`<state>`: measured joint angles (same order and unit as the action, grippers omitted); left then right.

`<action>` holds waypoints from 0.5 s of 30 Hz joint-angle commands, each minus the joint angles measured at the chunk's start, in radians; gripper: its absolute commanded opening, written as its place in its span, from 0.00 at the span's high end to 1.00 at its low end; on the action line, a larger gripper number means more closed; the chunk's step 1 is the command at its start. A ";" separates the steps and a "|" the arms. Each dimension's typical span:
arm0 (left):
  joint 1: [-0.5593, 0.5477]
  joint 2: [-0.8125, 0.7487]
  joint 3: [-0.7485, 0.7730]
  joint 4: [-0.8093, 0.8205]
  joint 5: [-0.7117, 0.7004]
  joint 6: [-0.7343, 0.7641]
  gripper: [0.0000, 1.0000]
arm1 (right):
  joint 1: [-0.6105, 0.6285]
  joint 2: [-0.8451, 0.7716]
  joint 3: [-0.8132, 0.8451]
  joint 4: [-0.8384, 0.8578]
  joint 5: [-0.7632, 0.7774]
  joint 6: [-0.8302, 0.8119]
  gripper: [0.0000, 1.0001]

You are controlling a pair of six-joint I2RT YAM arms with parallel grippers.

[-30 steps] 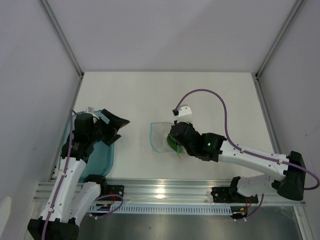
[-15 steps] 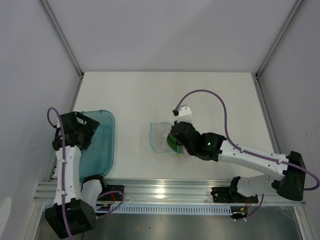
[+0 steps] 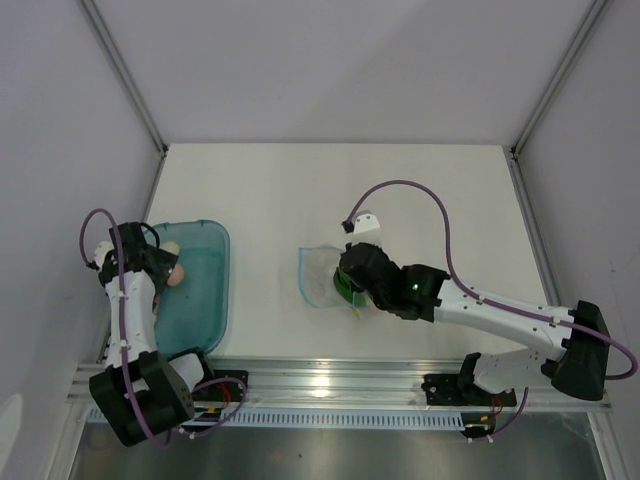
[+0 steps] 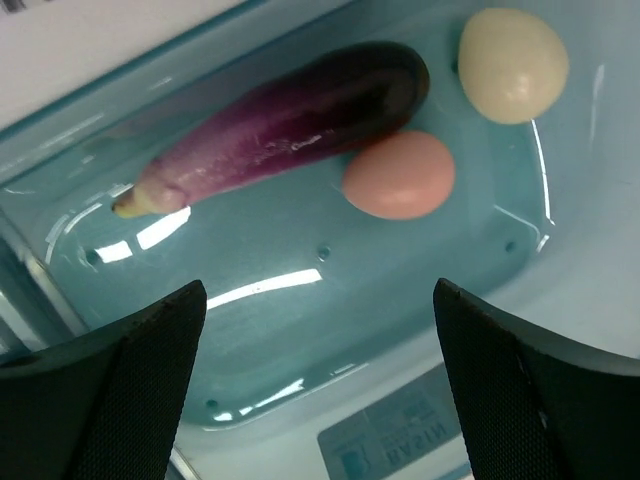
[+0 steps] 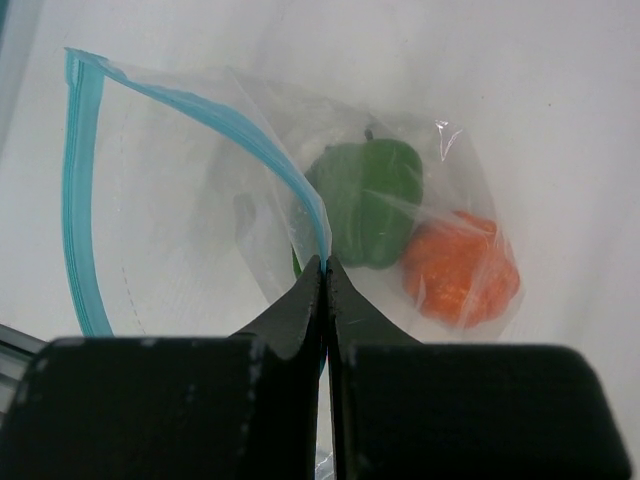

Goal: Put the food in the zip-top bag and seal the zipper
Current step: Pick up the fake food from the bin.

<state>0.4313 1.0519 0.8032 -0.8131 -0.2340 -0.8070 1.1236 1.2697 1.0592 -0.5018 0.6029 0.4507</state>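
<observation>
The clear zip-top bag (image 3: 316, 272) lies mid-table, its mouth open to the left. My right gripper (image 5: 326, 262) is shut on the blue zipper strip (image 5: 84, 190) and holds the upper lip up; it also shows in the top view (image 3: 350, 284). Inside the bag are the green bell pepper (image 5: 370, 200) and the orange fruit (image 5: 460, 265). My left gripper (image 4: 320, 400) is open and empty above the teal tray (image 4: 300, 330), also seen from the top (image 3: 155, 262). The tray holds the purple eggplant (image 4: 290, 120), a pink egg (image 4: 398, 175) and a cream egg (image 4: 512, 65).
The teal tray (image 3: 205, 300) sits at the table's left edge by the left wall. A metal rail (image 3: 330, 378) runs along the near edge. The right arm's purple cable (image 3: 440, 215) loops over the table behind the bag.
My left arm has swung back from the tray's right side to its far left end, uncovering an egg in the tray. The right gripper and bag have hardly moved.
</observation>
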 commanded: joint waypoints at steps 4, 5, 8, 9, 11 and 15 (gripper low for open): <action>0.021 0.019 -0.029 0.094 -0.154 0.107 0.05 | -0.005 0.029 0.008 0.028 -0.028 -0.014 1.00; 0.029 0.029 -0.025 0.097 -0.154 0.115 0.05 | -0.005 0.036 0.008 0.029 -0.040 -0.014 1.00; 0.038 0.074 -0.030 0.124 -0.168 0.153 0.04 | -0.005 0.045 0.010 0.037 -0.054 -0.012 1.00; 0.040 0.085 -0.032 0.140 -0.166 0.170 0.05 | -0.005 0.051 0.010 0.039 -0.055 -0.012 1.00; 0.040 0.108 -0.042 0.167 -0.166 0.222 0.05 | -0.005 0.051 0.008 0.043 -0.060 -0.009 1.00; 0.041 0.111 -0.056 0.230 -0.147 0.281 0.04 | -0.005 0.046 -0.002 0.058 -0.064 -0.006 1.00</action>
<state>0.4591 1.1706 0.7570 -0.6712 -0.3676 -0.6113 1.1217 1.3170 1.0592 -0.4854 0.5415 0.4473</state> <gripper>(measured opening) 0.964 0.006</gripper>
